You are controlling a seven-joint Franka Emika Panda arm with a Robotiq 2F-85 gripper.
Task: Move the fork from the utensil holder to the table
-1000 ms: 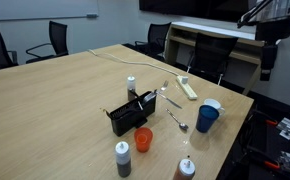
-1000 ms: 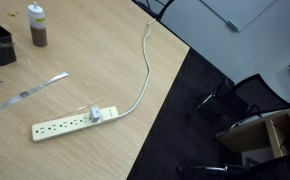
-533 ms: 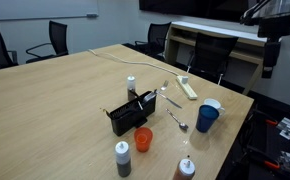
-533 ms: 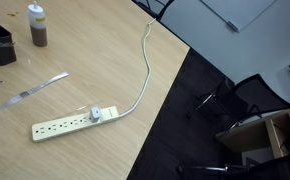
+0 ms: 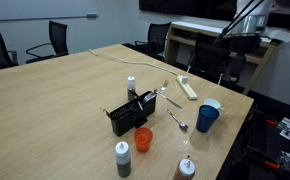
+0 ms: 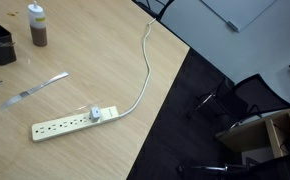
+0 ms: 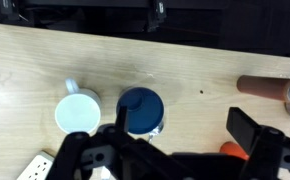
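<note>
Pincer [image 5: 235, 76] has swung in toward the table [image 5: 55, 95], jaws spread wide; utensil holder [image 5: 125, 120] lies well apart.

Arm high, claw [image 5: 233, 74] pointing down, jaws wide apart

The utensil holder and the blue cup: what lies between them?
A silver spoon lies between the utensil holder and the blue cup, in an exterior view.

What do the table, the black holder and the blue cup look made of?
Table: wood or wood-look laminate, light-brown grain, smooth. Black holder: probably matte plastic, dull dark walls. Blue cup: plastic or glazed ceramic, evenly coloured; unclear which.
</note>
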